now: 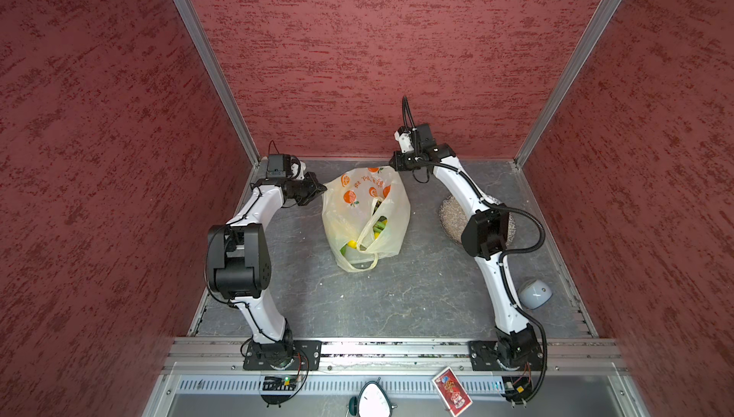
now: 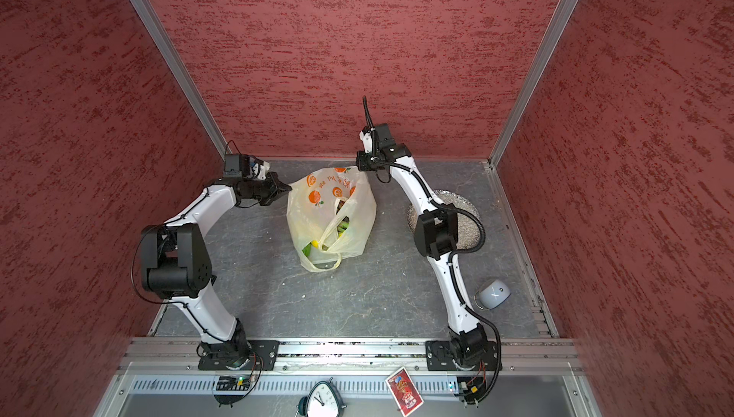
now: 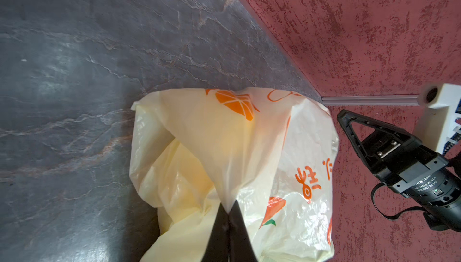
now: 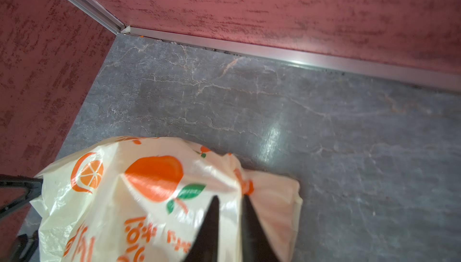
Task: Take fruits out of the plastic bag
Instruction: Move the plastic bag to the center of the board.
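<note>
Lying on the bench (image 1: 417,284), the plastic bag (image 1: 341,220) is pinched by the closed left pincer (image 3: 228,204). The right pincer (image 4: 229,198) is seen parted over it.

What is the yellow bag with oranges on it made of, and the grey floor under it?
The plastic bag looks like thin, glossy plastic film: it crinkles, glints, and light glows through it. The table looks like dark grey stone, or a stone-print sheet: pale veins, soft sheen. Which one is unclear.

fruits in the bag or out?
In: yellow and green fruits show inside the plastic bag through its open mouth in both top views.
</note>
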`<state>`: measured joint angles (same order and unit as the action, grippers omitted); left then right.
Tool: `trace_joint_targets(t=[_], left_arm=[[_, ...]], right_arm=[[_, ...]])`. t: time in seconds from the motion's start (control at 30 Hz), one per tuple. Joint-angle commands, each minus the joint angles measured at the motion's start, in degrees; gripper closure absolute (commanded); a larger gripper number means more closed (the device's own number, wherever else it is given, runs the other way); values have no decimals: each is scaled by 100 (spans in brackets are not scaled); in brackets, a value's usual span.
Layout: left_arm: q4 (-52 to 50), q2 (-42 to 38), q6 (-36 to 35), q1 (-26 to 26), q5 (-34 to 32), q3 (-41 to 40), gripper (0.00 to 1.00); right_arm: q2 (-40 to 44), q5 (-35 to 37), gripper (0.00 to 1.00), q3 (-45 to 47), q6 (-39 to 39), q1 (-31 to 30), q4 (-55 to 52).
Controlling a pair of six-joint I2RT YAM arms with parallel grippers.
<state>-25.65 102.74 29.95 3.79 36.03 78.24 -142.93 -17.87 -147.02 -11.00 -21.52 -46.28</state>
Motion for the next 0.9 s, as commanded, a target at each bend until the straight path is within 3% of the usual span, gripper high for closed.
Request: trace_joint_targets(t=[0.0, 0.07, 0.1, 0.17, 0.23, 0.37, 0.53, 0.7, 0.87], left_arm=[[146, -33, 31, 87, 158, -110, 89], [117, -587, -50, 33, -41, -374, 52], [80, -947, -102, -17, -216, -513, 41], [-168, -1861, -291, -248, -703, -753, 25], [-590, -2647, -530, -596, -1145, -904, 19], [-1470, -3938, -671, -1575, -2138, -1396, 18], [-1447, -5510, 165, -2967, -3024, -3080, 22], [-402, -6714, 949, -3750, -3222, -4667, 26], [-199, -7365, 1083, -4172, -3731, -5235, 27]], right_arm=[[165, -219, 55, -113, 128, 25, -498], [623, -223, 50, 461, 108, 8, -458], [932, -174, 49, 922, 86, -27, -347], [1867, -9, 45, 2136, 28, -136, 147], [2762, 123, 40, 3241, -123, -284, 603], [4308, 85, 35, 5067, -613, -657, 1250], [5154, 117, 33, 6628, -1262, -1512, 1834], [4870, 196, 35, 6749, -1682, -2114, 1858], [4479, 206, 36, 6601, -2037, -2402, 1991]])
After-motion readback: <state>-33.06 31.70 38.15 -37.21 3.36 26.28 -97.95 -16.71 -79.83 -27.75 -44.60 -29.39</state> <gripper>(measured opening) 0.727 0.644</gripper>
